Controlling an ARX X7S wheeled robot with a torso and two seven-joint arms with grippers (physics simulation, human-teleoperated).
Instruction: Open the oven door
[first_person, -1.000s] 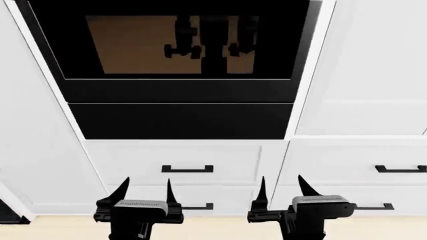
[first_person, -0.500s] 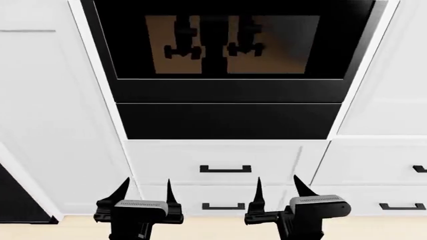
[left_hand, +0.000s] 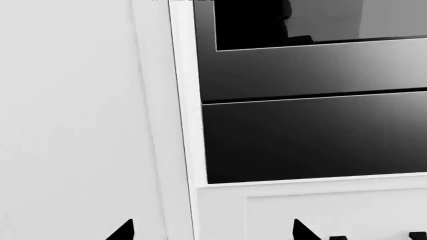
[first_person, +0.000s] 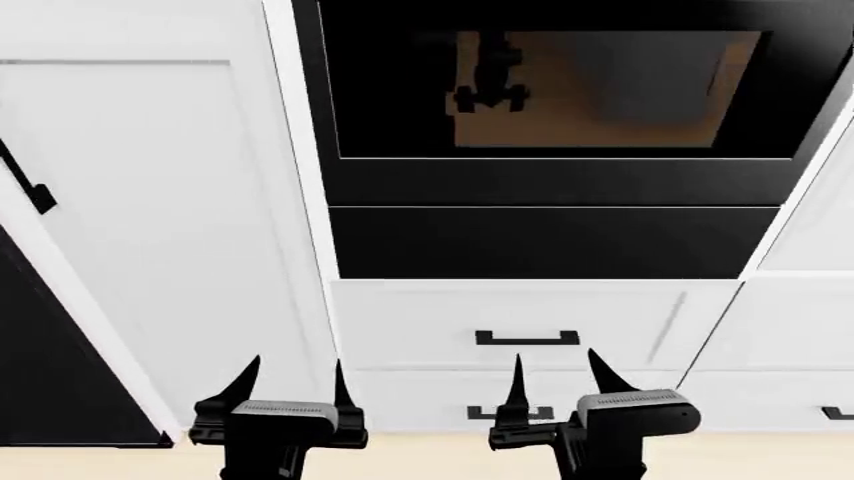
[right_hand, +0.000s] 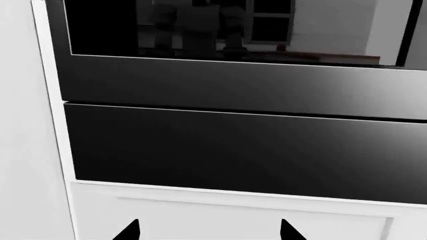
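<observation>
The oven door is a glossy black panel with a dark window that reflects brown and a robot arm. It stands shut at the upper right of the head view, and its handle is out of view. Its lower edge shows in the left wrist view and in the right wrist view. My left gripper is open and empty, low in front of the white cabinets. My right gripper is also open and empty, in front of the drawers below the oven. Both are well short of the door. Only the fingertips of the left gripper and right gripper show in the wrist views.
A narrower plain black panel sits under the oven door. Below it are white drawers with black handles. A tall white cabinet door with a black handle fills the left. A dark opening lies at the lower left, and light floor below.
The head view has swung left: the oven and drawers have slid to the right in it, and the tall left cabinet has come into sight. Both grippers hold the same open pose.
</observation>
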